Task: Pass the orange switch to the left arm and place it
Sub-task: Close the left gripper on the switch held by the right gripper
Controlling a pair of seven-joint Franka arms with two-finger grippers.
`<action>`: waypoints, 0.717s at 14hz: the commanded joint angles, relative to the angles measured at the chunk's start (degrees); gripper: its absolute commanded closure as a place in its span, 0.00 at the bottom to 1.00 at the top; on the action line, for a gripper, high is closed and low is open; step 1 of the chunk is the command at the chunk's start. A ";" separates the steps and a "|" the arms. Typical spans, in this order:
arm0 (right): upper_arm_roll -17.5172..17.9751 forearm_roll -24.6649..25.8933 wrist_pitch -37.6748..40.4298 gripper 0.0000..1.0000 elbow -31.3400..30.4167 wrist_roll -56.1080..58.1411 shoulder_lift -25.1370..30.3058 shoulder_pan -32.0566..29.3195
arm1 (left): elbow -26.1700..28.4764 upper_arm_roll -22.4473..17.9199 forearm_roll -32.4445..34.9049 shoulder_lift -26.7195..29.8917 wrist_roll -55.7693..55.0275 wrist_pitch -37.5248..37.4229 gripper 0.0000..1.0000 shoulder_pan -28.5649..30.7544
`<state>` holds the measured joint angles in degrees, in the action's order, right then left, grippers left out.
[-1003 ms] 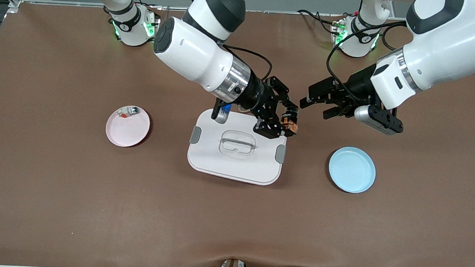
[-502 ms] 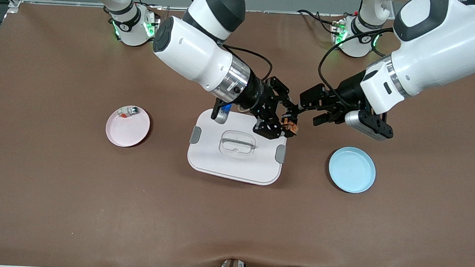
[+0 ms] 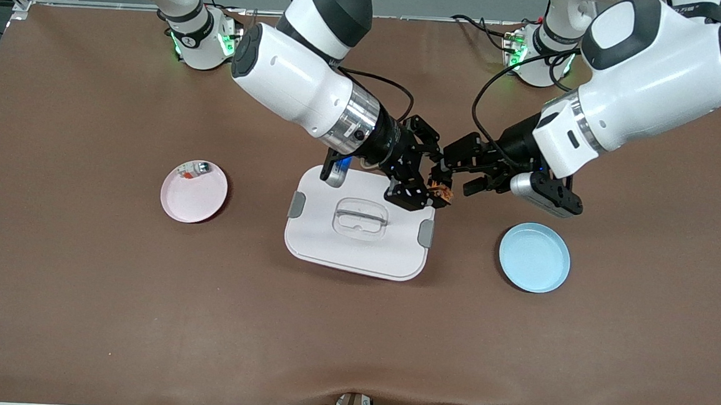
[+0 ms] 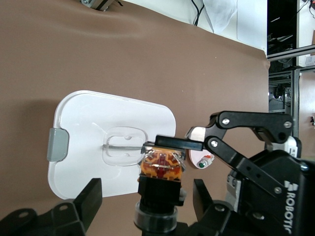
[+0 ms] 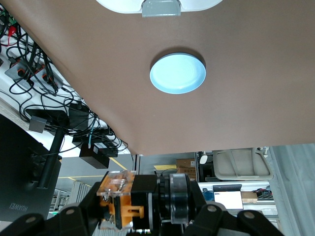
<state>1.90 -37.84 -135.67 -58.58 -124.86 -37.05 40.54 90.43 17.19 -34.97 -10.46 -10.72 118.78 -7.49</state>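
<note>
I see the left gripper point(image 3: 456, 171) has closed in over the last second: it was well apart from the right gripper point(image 3: 435, 185), and now its open fingers sit around the orange switch point(image 3: 440, 191), one finger either side in the left wrist view. The right gripper has not moved; it keeps the switch pinched, up in the air over the box point(image 3: 359, 227) corner at the left arm's end, at about 2 o'clock from the lid handle. I judge the handover is set up but not made: the left fingers stand wide and I cannot tell that they touch the switch. Next I need them to close before the right lets go. The blue plate point(image 3: 534, 257) waits at about 4 o'clock from the switch.
</note>
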 commanded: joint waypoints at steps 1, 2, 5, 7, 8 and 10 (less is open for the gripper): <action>-0.14 -0.83 -1.26 1.00 2.33 -1.26 -1.19 1.02 | -1.05 0.12 -0.63 -1.05 0.96 0.67 0.20 -0.59; -0.14 -0.83 -1.79 1.00 2.25 -1.26 -1.19 1.20 | -1.05 0.12 -0.63 -1.14 0.96 0.67 0.22 -0.68; -0.14 -0.83 -1.88 1.00 2.33 -1.26 -1.19 1.20 | -1.05 0.12 -0.54 -1.23 0.96 0.67 0.36 -1.12; -0.14 -0.83 -1.79 1.00 2.33 -1.17 -1.19 1.20 | -1.05 0.12 -0.46 -1.23 0.96 0.58 0.37 -1.03; -0.14 -0.83 -1.79 1.00 2.25 -1.26 -1.19 1.20 | -1.05 0.12 -0.45 -1.05 1.05 0.49 0.37 -1.03; -0.14 -0.83 -1.88 1.00 2.25 -1.26 -1.19 1.12 | -1.05 0.03 -0.45 -0.53 0.96 0.32 0.36 -0.59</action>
<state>1.91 -37.85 -137.22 -58.41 -125.28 -37.05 41.43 90.24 17.20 -34.96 -11.09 -10.66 119.08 -8.36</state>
